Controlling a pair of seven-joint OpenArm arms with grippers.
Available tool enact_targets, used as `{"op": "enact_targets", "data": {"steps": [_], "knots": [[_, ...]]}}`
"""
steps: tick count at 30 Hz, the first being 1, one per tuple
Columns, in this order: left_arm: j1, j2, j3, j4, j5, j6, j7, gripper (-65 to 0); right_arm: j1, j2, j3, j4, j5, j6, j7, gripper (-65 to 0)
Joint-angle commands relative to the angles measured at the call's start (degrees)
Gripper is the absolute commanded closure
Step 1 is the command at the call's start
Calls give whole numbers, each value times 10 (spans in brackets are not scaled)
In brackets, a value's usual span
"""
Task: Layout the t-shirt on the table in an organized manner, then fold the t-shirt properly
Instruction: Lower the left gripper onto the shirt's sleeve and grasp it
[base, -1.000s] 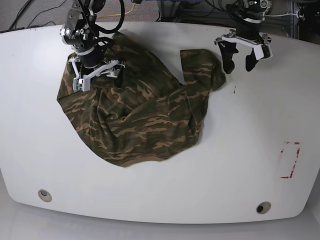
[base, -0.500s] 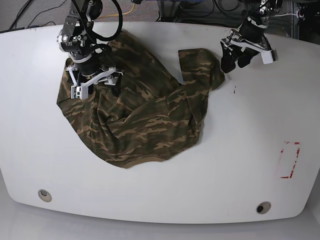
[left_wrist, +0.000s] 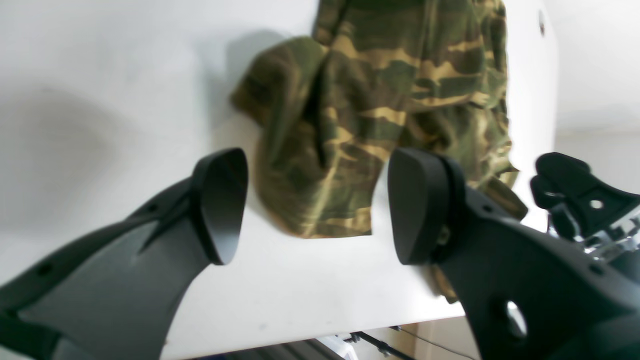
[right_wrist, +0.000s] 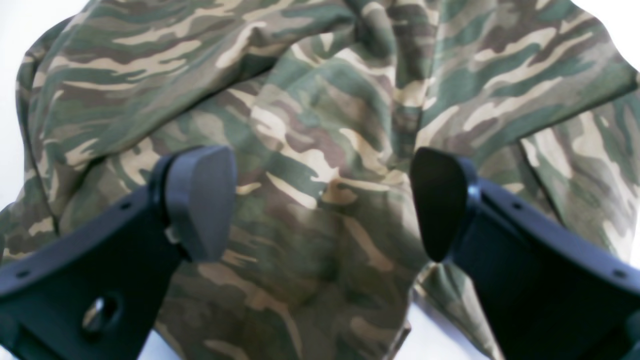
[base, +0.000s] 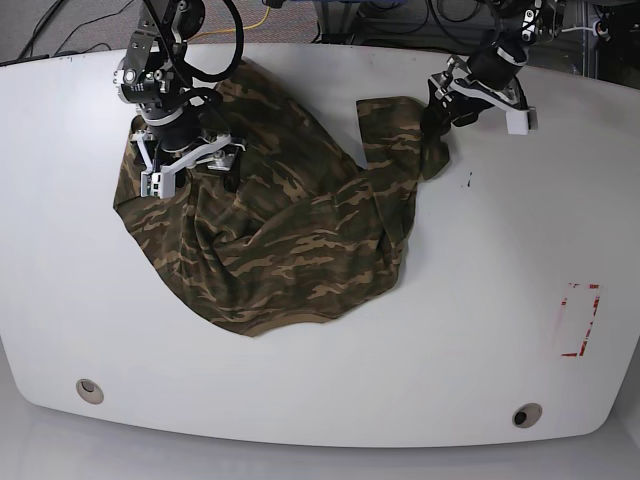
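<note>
The t-shirt (base: 280, 220) is soft cloth with green, brown and tan streaks. It looks matt, not shiny, and it lies in bumpy folds and wrinkles. The surface (base: 420, 350) is white, smooth and glossy, and light shines off it. The right tool (right_wrist: 320, 210) has fingers (right_wrist: 200, 200) of black plastic, smooth and dull, with rounded tips. The left tool (left_wrist: 315, 205) has the same black, smooth, dull plastic fingers (left_wrist: 425, 205). Both carry white parts that look like hard plastic.
</note>
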Motion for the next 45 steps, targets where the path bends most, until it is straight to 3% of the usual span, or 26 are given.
{"op": "enact_targets", "data": {"steps": [1, 36, 39, 45], "knots": [[-3, -2, 4, 8, -7, -7, 5, -408, 5, 3, 1, 11, 7, 3, 14, -525], [-78, -1, 88, -121, -8, -7, 11, -401, 9, 3, 2, 12, 7, 3, 14, -525], [-78, -1, 87, -121, -8, -7, 9, -358, 20, 4, 4, 12, 7, 3, 14, -525], [-78, -1, 82, -122, -8, -7, 8, -108, 54, 21, 4, 10, 7, 3, 14, -528]]}}
